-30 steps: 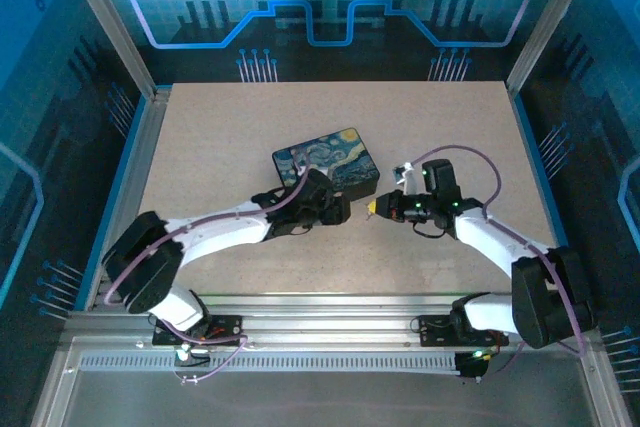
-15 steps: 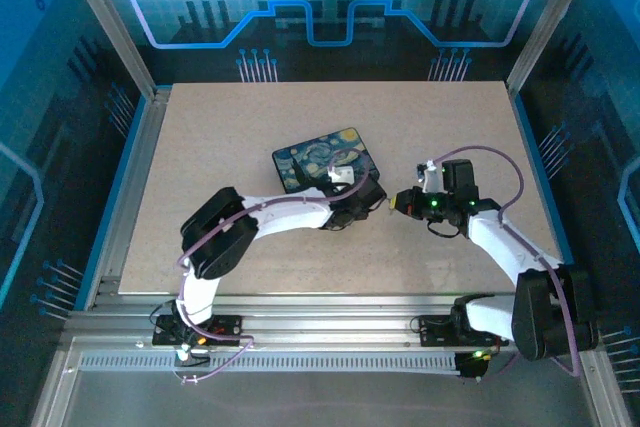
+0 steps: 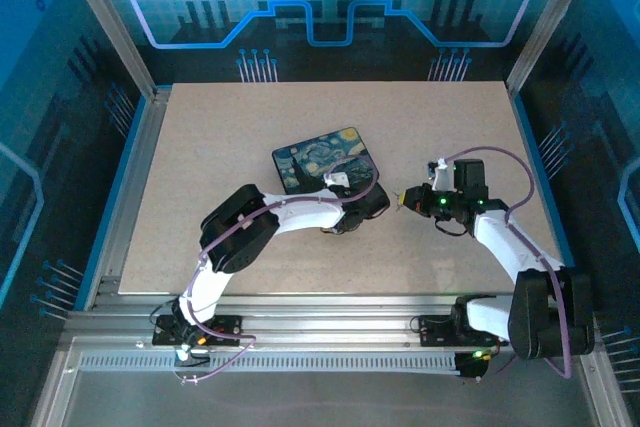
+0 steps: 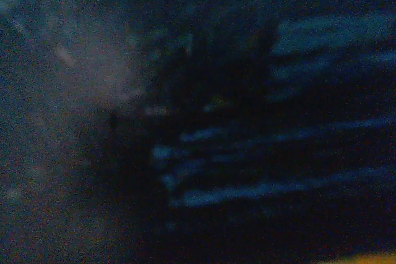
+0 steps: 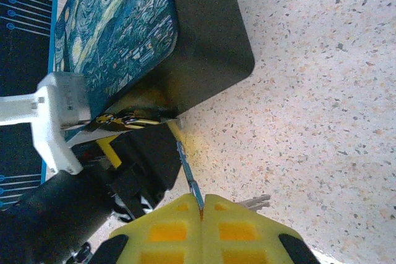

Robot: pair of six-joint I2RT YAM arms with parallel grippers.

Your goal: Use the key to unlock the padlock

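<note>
Yellow right fingers [image 5: 167,233] pinch the key [image 5: 187,177] in wrist view

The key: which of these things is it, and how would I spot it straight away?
Start at the black box with the swirly blue painted lid. By its corner the right gripper, yellow-tipped, is pinched shut, and the key is the thin silvery blade poking out of it toward the box. It is far slimmer than anything nearby.
</note>
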